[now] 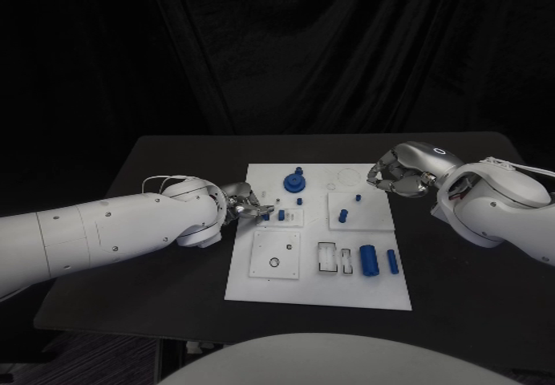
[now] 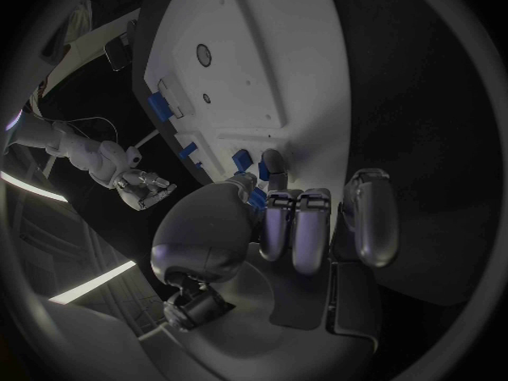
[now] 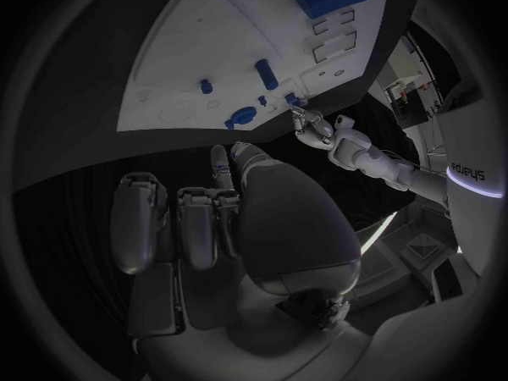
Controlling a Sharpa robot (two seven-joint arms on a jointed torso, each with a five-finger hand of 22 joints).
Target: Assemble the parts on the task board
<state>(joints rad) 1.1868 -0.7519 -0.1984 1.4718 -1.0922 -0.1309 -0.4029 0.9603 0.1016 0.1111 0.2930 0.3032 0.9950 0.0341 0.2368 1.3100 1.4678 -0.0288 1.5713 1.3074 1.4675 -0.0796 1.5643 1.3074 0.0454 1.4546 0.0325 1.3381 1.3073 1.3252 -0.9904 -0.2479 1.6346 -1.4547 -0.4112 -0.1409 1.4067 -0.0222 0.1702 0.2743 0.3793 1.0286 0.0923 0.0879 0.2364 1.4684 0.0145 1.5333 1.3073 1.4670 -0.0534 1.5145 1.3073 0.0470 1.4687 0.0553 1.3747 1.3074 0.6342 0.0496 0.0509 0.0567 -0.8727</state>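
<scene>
1. At the left edge of the flat white task board (image 1: 318, 241) I have my silver left hand (image 1: 245, 206), its fingertips closed well above the small blue pegs on the board
2. At the board's far right corner my silver right hand (image 1: 399, 175) hovers with fingers curled in on nothing
3. On the board, a round blue knob (image 1: 295, 183) stands near the far edge and a ribbed blue cylinder (image 1: 369, 260) lies near the right edge

Left hand (image 1: 241, 202) blocks task board (image 1: 318, 289) left edge by small upright parts (image 1: 281, 215), right hand (image 1: 398, 174) crowds top-right corner, near half w/ big cylinder (image 1: 369, 260) stays reachable from front.
</scene>
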